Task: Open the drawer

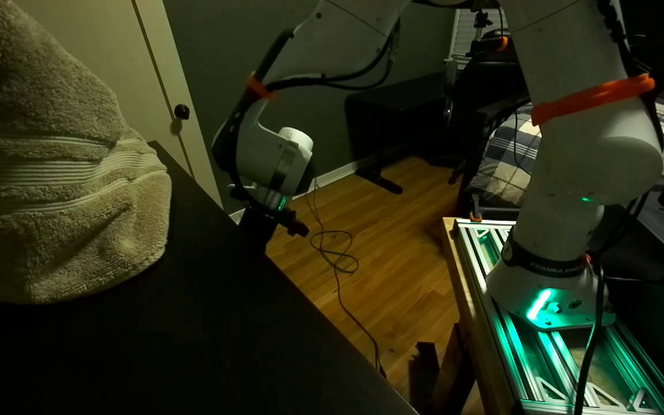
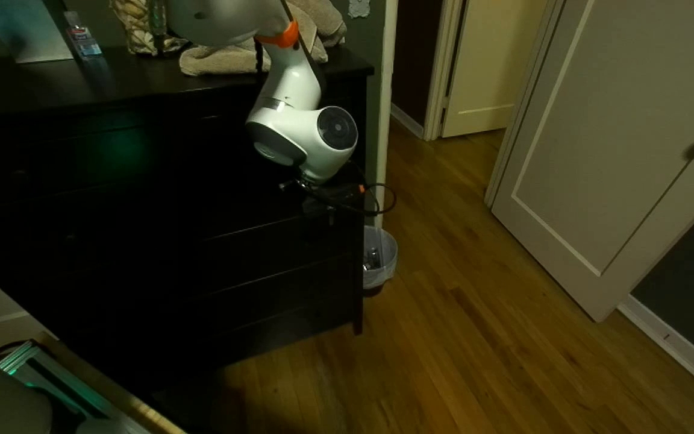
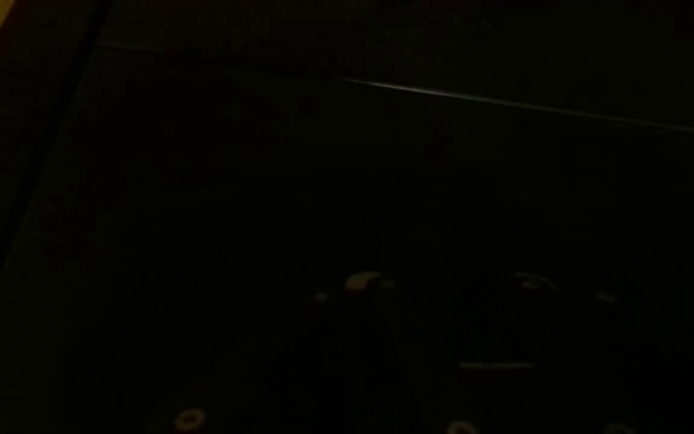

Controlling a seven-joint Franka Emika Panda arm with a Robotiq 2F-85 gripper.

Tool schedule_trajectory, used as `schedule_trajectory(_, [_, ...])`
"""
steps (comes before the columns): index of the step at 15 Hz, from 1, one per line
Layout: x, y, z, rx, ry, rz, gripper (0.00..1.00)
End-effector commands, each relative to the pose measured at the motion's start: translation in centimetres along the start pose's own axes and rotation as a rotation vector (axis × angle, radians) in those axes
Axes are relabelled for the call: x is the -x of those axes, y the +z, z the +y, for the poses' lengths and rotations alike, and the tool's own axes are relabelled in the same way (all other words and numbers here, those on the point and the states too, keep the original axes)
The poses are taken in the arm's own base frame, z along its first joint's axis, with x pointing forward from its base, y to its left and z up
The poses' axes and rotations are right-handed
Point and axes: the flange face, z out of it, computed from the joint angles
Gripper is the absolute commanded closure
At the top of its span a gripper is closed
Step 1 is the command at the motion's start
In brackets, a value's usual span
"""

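A dark dresser (image 2: 160, 144) with several drawers stands before me, its top also in an exterior view (image 1: 205, 323). Drawer fronts such as this right-hand drawer (image 2: 275, 256) are nearly black. In the wrist view a drawer front (image 3: 232, 181) fills most of the picture, with a thin bright edge line along its top. My gripper (image 1: 258, 230) points down at the dresser's front side, its tip hidden by the dresser's edge. It also shows at the right-hand drawers in an exterior view (image 2: 323, 208). Darkness hides its fingers and any knob near them; contact is unclear.
A beige towel (image 1: 72, 190) lies on the dresser top, near a bottle (image 2: 85, 43). A lined bin (image 2: 380, 256) stands beside the dresser. A cable (image 1: 338, 253) lies on the wooden floor. My base is on a metal-framed stand (image 1: 499, 346). A door (image 2: 612, 120) stands at the right.
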Motion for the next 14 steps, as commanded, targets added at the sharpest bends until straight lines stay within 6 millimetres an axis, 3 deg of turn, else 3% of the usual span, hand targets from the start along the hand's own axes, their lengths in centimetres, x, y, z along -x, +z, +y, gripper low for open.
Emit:
schedule_trajectory(1, [0.7, 0.5, 0.2, -0.015, 0.014, 0.027, 0.92])
schedule_trajectory(8, [2.7, -3.1, -1.3, 0.002, 0.063, -0.049, 0.92])
schedule_trajectory(14, [6.9, -8.6, -3.5, 0.015, 0.127, -0.139, 0.92])
